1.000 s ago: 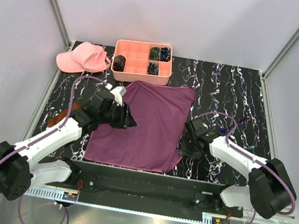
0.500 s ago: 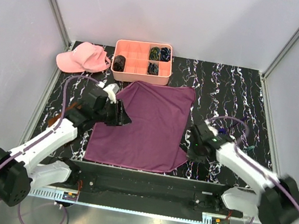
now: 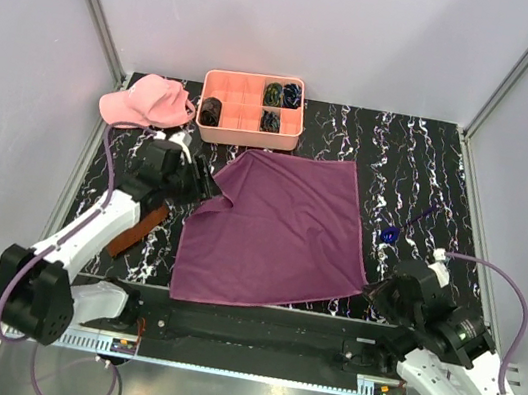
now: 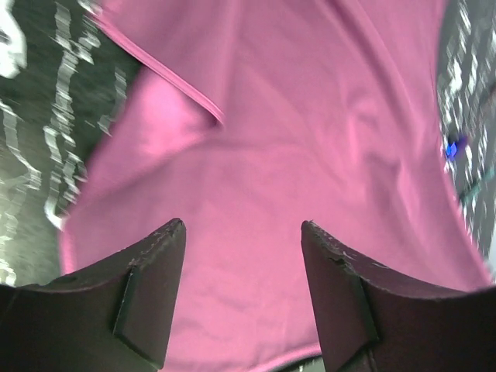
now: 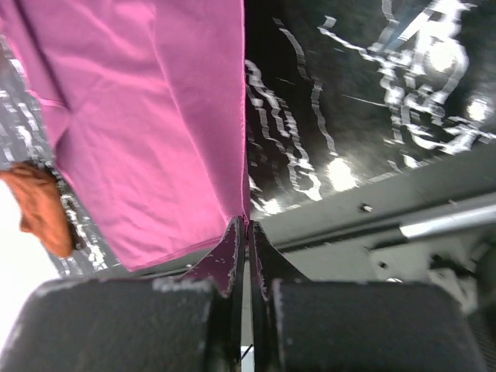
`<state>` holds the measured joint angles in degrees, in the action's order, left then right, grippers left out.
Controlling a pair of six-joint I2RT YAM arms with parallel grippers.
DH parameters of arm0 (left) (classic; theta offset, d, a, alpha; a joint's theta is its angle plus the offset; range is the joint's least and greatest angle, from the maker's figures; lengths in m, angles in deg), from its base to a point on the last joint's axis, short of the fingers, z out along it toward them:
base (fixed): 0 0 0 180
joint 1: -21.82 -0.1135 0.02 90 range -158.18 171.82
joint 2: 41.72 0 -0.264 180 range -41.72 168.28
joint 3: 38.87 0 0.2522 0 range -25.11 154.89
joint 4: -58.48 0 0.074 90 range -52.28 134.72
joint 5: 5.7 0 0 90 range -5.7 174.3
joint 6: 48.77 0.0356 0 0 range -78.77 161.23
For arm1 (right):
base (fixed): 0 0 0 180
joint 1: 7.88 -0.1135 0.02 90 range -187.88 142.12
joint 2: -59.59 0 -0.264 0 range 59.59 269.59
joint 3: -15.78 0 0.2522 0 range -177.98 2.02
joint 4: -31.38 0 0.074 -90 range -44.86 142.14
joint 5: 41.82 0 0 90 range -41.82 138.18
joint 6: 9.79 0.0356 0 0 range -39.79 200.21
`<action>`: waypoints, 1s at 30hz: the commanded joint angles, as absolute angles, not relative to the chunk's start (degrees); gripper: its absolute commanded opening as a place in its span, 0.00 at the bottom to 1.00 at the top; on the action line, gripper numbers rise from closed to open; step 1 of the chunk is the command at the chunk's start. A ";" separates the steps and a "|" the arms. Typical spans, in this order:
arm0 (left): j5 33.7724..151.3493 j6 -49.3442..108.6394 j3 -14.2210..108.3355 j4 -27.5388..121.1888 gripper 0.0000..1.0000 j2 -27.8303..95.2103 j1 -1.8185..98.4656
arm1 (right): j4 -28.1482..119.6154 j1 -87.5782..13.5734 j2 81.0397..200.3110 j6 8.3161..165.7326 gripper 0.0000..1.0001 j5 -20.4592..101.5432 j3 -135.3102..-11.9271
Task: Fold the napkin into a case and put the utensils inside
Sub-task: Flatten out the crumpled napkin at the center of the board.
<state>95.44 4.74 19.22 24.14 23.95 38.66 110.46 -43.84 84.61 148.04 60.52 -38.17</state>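
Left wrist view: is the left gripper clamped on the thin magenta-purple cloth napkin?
No: the left gripper has its dark fingers wide apart, and the thin magenta-purple cloth napkin shows through the gap between them, unpinched.

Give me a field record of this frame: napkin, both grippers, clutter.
napkin: spread open, not yet folded
left gripper: open, over the napkin's far-left part
right gripper: shut on the napkin's near-right corner
tray: far edge of the table
cap: far left
brown cloth: left of the napkin
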 commanded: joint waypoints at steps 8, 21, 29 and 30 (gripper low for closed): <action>88.60 15.04 39.21 21.25 0.57 49.04 36.59 | 113.35 -44.00 81.38 143.59 0.71 64.08 -41.13; 77.46 13.20 45.99 23.10 0.50 63.48 40.10 | 102.44 -44.09 93.87 131.63 0.80 63.83 -43.34; 72.35 11.43 46.25 23.89 0.48 67.97 40.72 | 100.07 -44.09 95.10 130.05 0.80 63.21 -42.46; 72.00 11.43 46.60 23.80 0.47 68.32 40.72 | 99.72 -44.09 95.28 129.96 0.80 63.13 -42.37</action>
